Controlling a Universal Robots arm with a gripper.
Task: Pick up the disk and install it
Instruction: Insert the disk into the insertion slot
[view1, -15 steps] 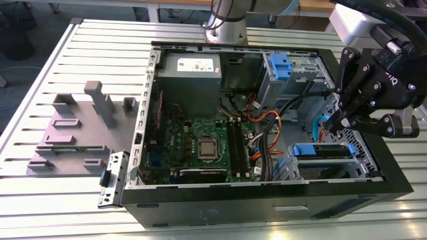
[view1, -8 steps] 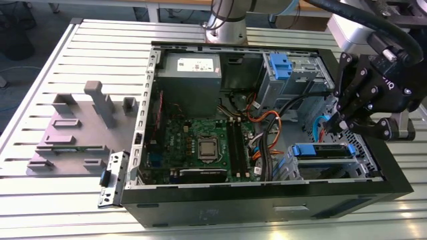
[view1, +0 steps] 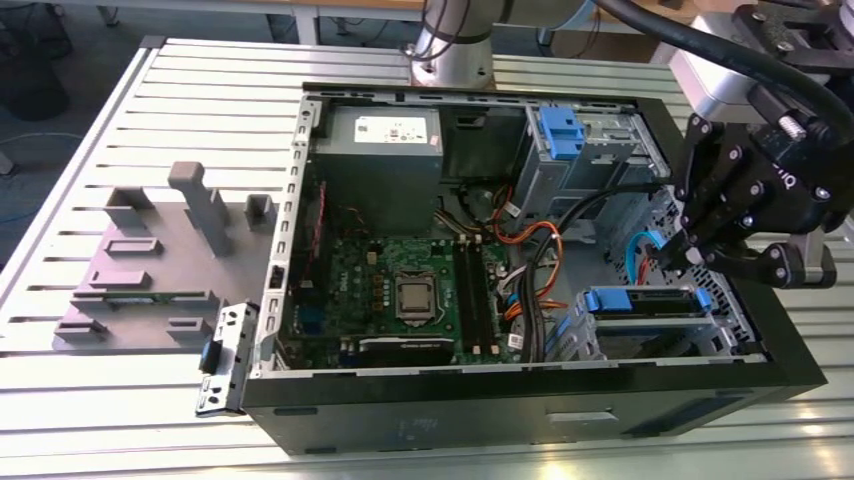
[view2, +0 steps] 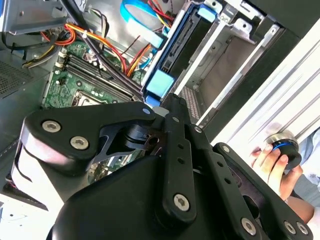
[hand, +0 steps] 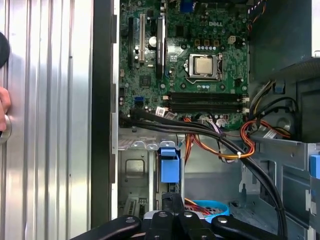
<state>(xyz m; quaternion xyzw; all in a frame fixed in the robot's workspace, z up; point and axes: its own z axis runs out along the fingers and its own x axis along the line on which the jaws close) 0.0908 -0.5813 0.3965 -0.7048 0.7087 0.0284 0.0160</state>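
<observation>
One computer case (view1: 534, 395): open on the slatted table (view1: 120, 420).
Gripper (view1: 674, 262): I read its fingers (view2: 172, 107) as pressed together, empty, above the drive cage (view1: 654, 335).
Disk (view2: 182, 45): seated edge-on in that cage, just beside the gripper's tip.

In the exterior view the gripper (view1: 694, 255) hangs over the case's (view1: 534, 405) drive end; whether its fingers are open or closed cannot be told, as its dark links mask the tips. The arm runs off the top and right edges. The disk (view1: 643, 303) sits in the cage (view1: 587, 340), only its blue front and top strip showing; its label is hidden. In the second wrist view the gripper body covers most of the motherboard (view2: 80, 85), and the disk (view2: 175, 50) shows only as a dark edge behind a blue tab. A hand (view2: 277, 165) is cut by the right edge. In the first wrist view the same hand (hand: 4, 117) is cropped at the left edge.
</observation>
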